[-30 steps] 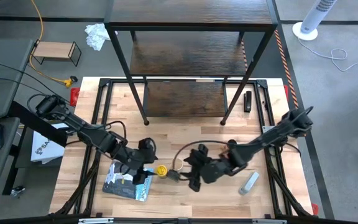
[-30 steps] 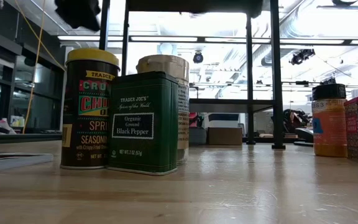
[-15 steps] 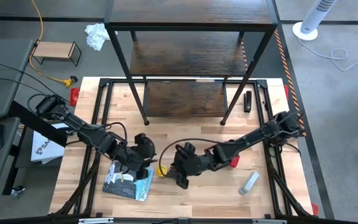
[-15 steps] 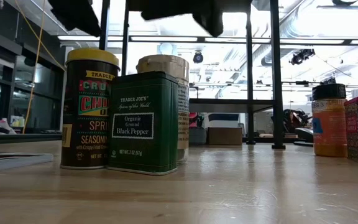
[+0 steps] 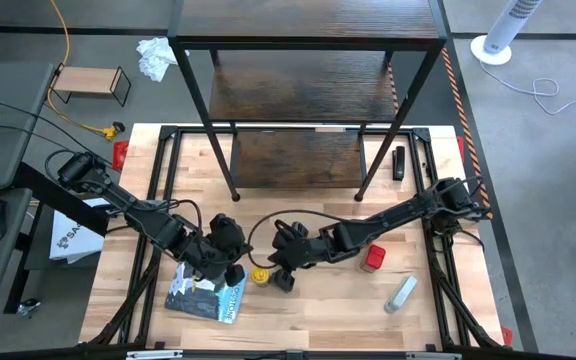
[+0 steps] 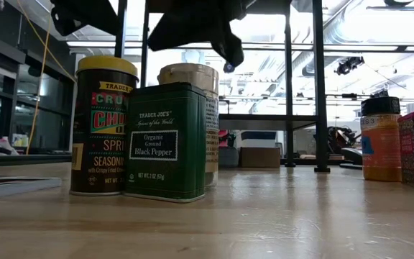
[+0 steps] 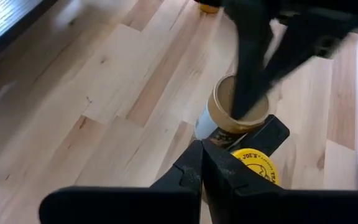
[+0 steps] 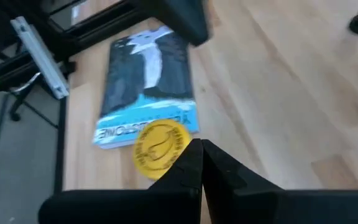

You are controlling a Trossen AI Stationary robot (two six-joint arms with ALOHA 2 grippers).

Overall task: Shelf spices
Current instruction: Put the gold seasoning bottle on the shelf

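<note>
1. Standing nearest the table's front edge in the low view, the small black one (image 6: 165,142) is a dark green pepper tin, with the yellow-lidded jar (image 6: 103,126) just beside it and the tan-lidded jar (image 6: 192,122) right behind.
2. A flat blue-grey packet (image 5: 206,292) lies on the table (image 5: 318,315) beside this cluster; a grey-white tube (image 5: 400,293) lies well apart on the other side.
3. The left gripper (image 5: 230,262) hangs over the jars with its fingers (image 7: 188,177) clenched together, holding nothing.
4. The right gripper (image 5: 281,275) hovers just beside the yellow lid, its fingers (image 8: 191,165) likewise pressed shut and empty.
5. The red one (image 5: 373,258) stands near the right arm's middle; the brown jar (image 6: 380,139) stands next to it in the low view.
6. Farthest back, the shelf (image 5: 308,90) of dark boards rises at the table's rear edge.
</note>
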